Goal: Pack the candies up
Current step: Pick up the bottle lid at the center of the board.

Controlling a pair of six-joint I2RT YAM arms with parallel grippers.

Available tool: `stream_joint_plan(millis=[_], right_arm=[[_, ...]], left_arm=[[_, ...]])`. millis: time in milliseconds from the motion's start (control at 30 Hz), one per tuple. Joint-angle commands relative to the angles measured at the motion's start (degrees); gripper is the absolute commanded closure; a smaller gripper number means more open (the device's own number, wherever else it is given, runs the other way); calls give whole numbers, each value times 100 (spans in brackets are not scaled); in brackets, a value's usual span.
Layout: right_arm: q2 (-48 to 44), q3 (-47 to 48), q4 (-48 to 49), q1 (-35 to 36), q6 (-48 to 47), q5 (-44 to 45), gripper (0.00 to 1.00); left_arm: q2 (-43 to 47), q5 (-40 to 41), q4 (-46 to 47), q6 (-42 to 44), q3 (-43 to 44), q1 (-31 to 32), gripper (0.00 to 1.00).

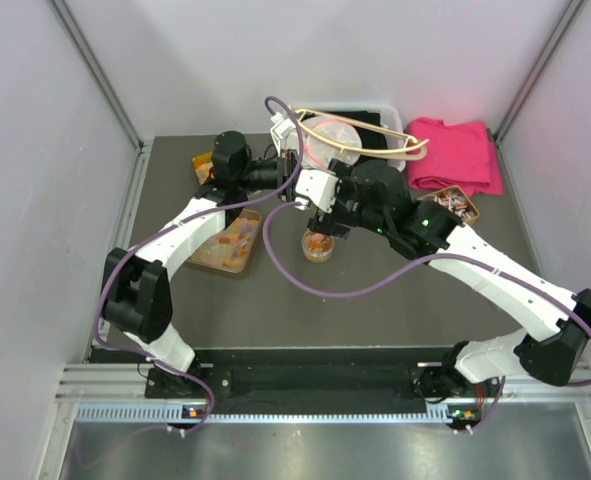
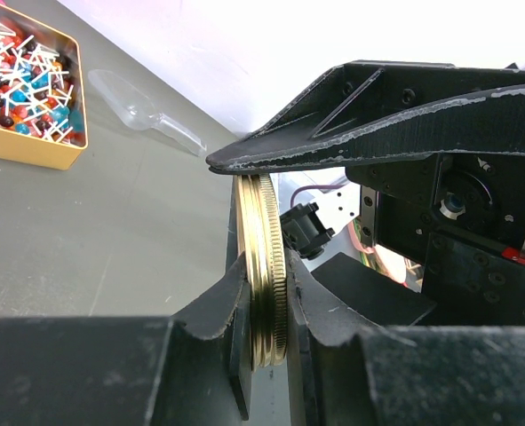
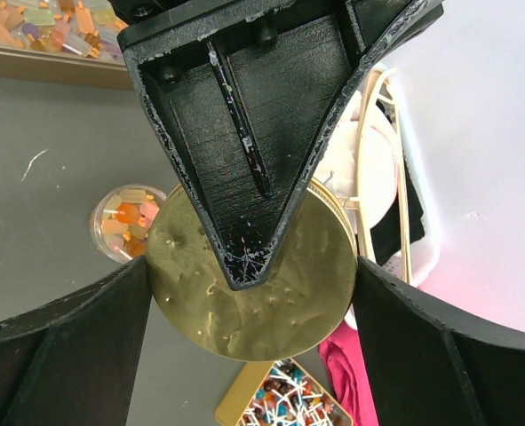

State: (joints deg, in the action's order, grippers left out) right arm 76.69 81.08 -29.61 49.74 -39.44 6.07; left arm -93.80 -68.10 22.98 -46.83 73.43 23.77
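Note:
The candies are soft orange, yellow and pink gummies. Some fill a small clear jar (image 1: 318,245), also in the right wrist view (image 3: 124,222); more lie in a flat tray (image 1: 230,240). A round gold lid (image 3: 253,284) hangs above the table just behind the jar. My left gripper (image 2: 266,262) is shut on the lid's two faces, which show edge-on (image 2: 264,266). My right gripper (image 3: 251,271) is closed on the lid's rim, a finger touching each side. The two grippers meet over the table's middle (image 1: 310,195).
Gold tins of sweets stand at back left (image 2: 27,80) and at right (image 1: 455,205). A clear plastic scoop (image 2: 147,111) lies by the right tin. A white basket (image 1: 360,125) with a wooden hanger and a pink cloth (image 1: 455,155) lie at the back.

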Motion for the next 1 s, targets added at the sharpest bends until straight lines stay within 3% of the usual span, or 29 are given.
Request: stream_joint_plan(millis=[0, 133, 267, 333, 433, 600, 667, 733, 800, 867, 967], right_arm=[[4, 180, 210, 63, 6, 9, 23], [-22, 189, 245, 63, 7, 70, 23], [-57, 172, 227, 54, 7, 132, 23], [-92, 154, 236, 63, 7, 167, 22], [-171, 66, 253, 63, 7, 202, 22], [-312, -162, 262, 63, -37, 255, 21], [-417, -215, 227, 45, -29, 272, 21], [-522, -312, 210, -34, -29, 237, 20], [-681, -382, 166, -157, 15, 176, 19], [-803, -382, 139, -420, 120, 18, 19], [-866, -295, 25, -780, 296, -298, 19]], left_arm=[[37, -116, 215, 33, -4, 49, 86], [63, -143, 286, 25, -13, 49, 74], [90, -195, 294, 103, -4, 49, 46], [99, -169, 286, 156, 5, 31, 25], [99, -160, 198, 314, 48, -39, 1], [90, -11, -548, 1173, 321, -363, 1], [46, 103, -1267, 1639, 548, -504, 1], [63, 585, -2649, 2981, 768, -628, 1], [133, 1329, -3306, 4462, 805, -584, 1], [353, 1885, -3502, 5163, 507, -505, 1], [643, 2493, -3022, 6025, -274, -382, 1]])
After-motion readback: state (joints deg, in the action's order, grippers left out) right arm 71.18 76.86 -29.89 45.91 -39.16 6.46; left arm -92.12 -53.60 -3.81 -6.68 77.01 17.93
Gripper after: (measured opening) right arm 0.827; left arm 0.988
